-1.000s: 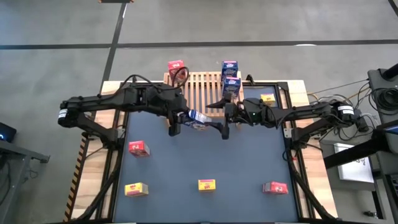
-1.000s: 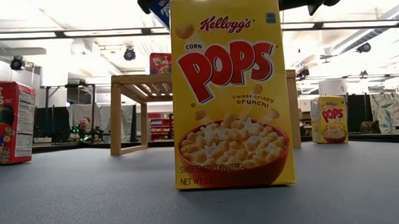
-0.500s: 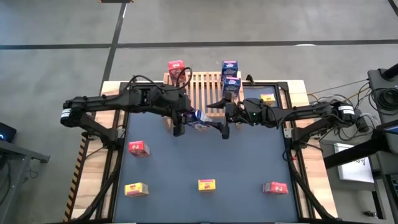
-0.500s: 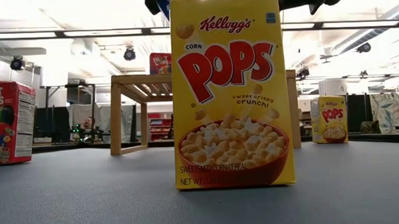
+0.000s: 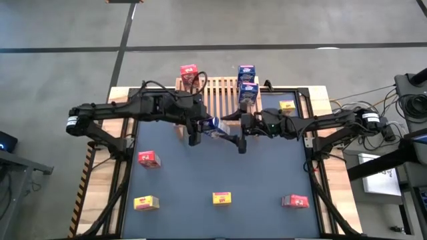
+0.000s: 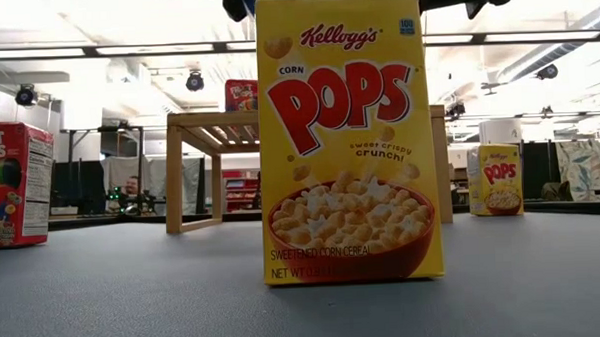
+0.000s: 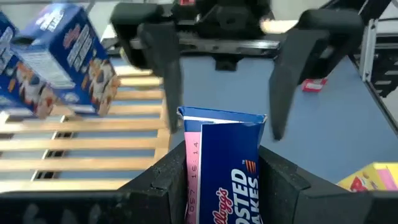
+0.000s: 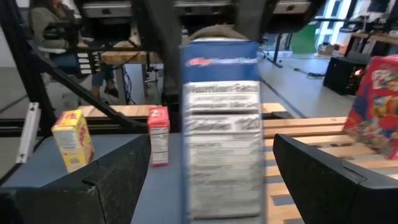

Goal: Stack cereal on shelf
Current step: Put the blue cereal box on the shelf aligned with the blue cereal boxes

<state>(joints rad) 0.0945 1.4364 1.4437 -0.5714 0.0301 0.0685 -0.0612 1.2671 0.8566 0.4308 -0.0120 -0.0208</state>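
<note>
My left gripper [image 5: 195, 131] is shut on a blue cereal box [image 5: 212, 125] just in front of the wooden slatted shelf [image 5: 217, 93], above the table. My right gripper [image 5: 235, 128] faces it, open; its two fingers stand on either side of the box's far end [image 7: 222, 118] without touching. In the right wrist view the blue box [image 8: 224, 124] fills the gap between my wide-open fingers. Two blue boxes [image 5: 247, 80] stand on the shelf's right part, one behind the other, and a red box [image 5: 189, 71] on its far left corner. My left gripper pinches the blue box by its near end [image 7: 221, 180] between the two fingers [image 7: 158, 183], coming slanted downward from the table's left. The box sticks out forward along the fingers toward my right gripper. It is lifted clear of the table.
On the dark table stand a red box [image 5: 148, 159], two yellow boxes [image 5: 145, 203] [image 5: 222, 197], a red box [image 5: 295, 201], and a yellow box [image 5: 287, 105] right of the shelf. The big yellow box [image 6: 344, 137] blocks most of the low view. A person [image 8: 50, 25] sits beyond the table.
My left gripper has moved a little toward the table's right, carrying the blue box closer to my right gripper. In the low view the box has gone from sight at the top of the picture. My right gripper has stayed open.
</note>
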